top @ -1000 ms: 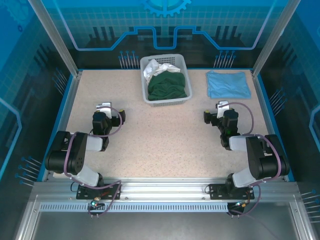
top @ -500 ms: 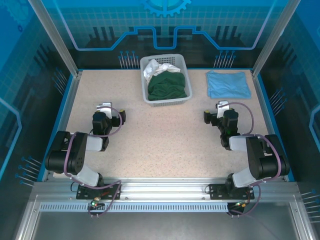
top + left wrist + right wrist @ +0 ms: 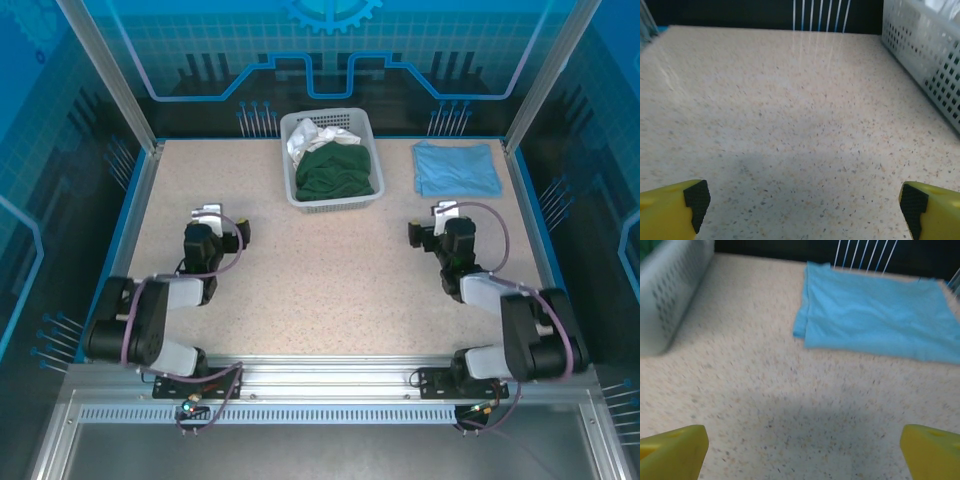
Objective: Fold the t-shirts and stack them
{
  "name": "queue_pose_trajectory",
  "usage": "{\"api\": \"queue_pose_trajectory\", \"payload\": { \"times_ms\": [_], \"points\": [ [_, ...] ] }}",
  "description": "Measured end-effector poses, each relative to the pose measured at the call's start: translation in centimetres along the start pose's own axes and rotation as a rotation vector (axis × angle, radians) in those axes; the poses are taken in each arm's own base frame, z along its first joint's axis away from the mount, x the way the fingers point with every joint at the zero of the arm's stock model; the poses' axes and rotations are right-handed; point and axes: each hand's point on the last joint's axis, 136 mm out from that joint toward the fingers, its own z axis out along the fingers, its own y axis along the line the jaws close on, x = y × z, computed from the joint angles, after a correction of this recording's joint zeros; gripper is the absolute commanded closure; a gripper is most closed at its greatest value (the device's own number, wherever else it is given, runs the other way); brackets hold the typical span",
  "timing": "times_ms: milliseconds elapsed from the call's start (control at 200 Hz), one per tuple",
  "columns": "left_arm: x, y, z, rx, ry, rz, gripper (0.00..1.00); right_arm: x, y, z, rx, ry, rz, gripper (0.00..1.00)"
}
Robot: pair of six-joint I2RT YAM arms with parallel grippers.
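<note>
Here the left tool (image 3: 805, 200) stands wide and empty, low over the bare surface (image 3: 320, 270); the right tool (image 3: 805, 445) is the same. In the top view the dark green t-shirt (image 3: 335, 172) lies bunched in the basket (image 3: 330, 205) at twelve o'clock, and the light blue t-shirt (image 3: 457, 167) lies flat at one o'clock. One risk is pinching the mesh wall along with the cloth, which would drag the basket. Both arms sit folded low, forearms pointing inward.
</note>
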Motion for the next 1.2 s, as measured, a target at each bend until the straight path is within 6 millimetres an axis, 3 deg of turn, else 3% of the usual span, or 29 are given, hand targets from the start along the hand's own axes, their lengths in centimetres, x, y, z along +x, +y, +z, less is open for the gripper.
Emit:
{"api": "queue_pose_trajectory", "payload": {
  "times_ms": [125,230,330,380,435,500,540,705,780,845,910,1040,1105,1201],
  "points": [
    [-7.0,-1.9,-3.1,0.037,-0.192,-0.048,0.01,-5.5,-1.2,-4.0,0.029,-0.139,0.108,0.0],
    [-12.5,-3.5,-5.6,0.131,-0.317,-0.143,0.01,-8.0,-2.7,-6.6,0.056,-0.163,0.29,0.0],
    [-16.5,-3.9,-7.1,0.175,-0.362,-0.259,0.01,-7.7,-5.0,-7.9,0.066,-0.144,0.49,0.0],
    [-17.6,-4.0,-7.6,0.186,-0.367,-0.304,0.01,-6.8,-5.9,-8.1,0.064,-0.115,0.575,0.01],
    [-18.1,-4.2,-7.8,0.207,-0.357,-0.346,0.01,-5.9,-5.5,-7.8,0.046,-0.055,0.621,0.04],
    [-17.9,-4.8,-7.3,0.232,-0.299,-0.388,0.01,-5.7,-3.0,-6.9,-0.01,0.064,0.618,0.08],
    [-17.6,-5.3,-6.7,0.242,-0.252,-0.405,0.01,-6.6,-0.7,-6.4,-0.056,0.133,0.585,0.09],
    [-16.0,-8.2,-3.0,0.299,-0.001,-0.441,0.01,-15.2,12.1,-3.6,-0.28,0.287,0.366,0.24],
    [-14.6,-9.6,-1.7,0.322,0.114,-0.445,0.01,-16.8,16.3,-1.9,-0.321,0.332,0.31,0.24],
    [-13.1,-10.4,-1.0,0.33,0.207,-0.452,0.01,-16.2,19.1,-0.2,-0.324,0.39,0.264,0.19],
    [-11.6,-11.0,-0.6,0.331,0.291,-0.458,0.01,-14.3,21.5,1.5,-0.31,0.462,0.207,0.13],
    [-8.9,-11.4,-0.1,0.313,0.427,-0.488,0.04,-11.0,25.8,5.3,-0.285,0.592,0.133,0.19],
    [-7.7,-11.7,0.1,0.308,0.483,-0.507,0.07,-9.8,27.7,7.7,-0.28,0.623,0.114,0.3],
    [-6.4,-12.2,0.4,0.311,0.557,-0.533,0.09,-7.8,29.4,10.1,-0.278,0.664,0.089,0.58]
  ]
}}
